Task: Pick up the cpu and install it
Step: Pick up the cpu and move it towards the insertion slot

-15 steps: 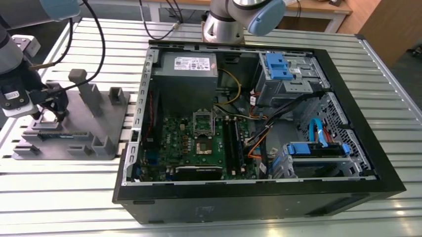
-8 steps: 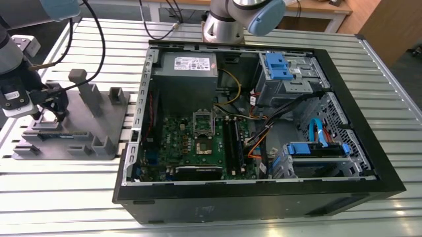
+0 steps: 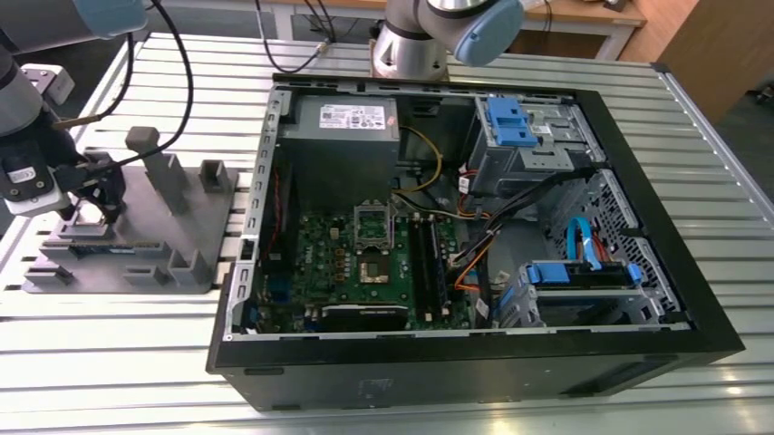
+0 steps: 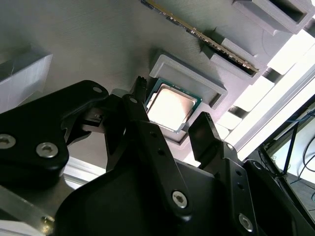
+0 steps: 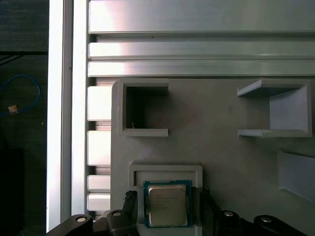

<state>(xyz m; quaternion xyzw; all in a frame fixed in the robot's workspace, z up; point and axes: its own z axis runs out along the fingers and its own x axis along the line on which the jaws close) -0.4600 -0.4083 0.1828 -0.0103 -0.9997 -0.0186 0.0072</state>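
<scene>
in a corner recess of the holder (image 5: 221, 147): cpu (image 5: 167, 205), unlifted. gripper (image 4: 171, 109) fingers (image 4: 204, 132) spread astride it; install not yet done.

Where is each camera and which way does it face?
Exterior view: off the arm, looking down on computer case and grey fixture; gripper at the exterior view's left.
First wrist view: on the wrist, straight down at the cpu; jaws flank it.
Second wrist view: on the wrist, slanting along the open jaws.
Both wrist views share the cpu in its pocket.
</scene>
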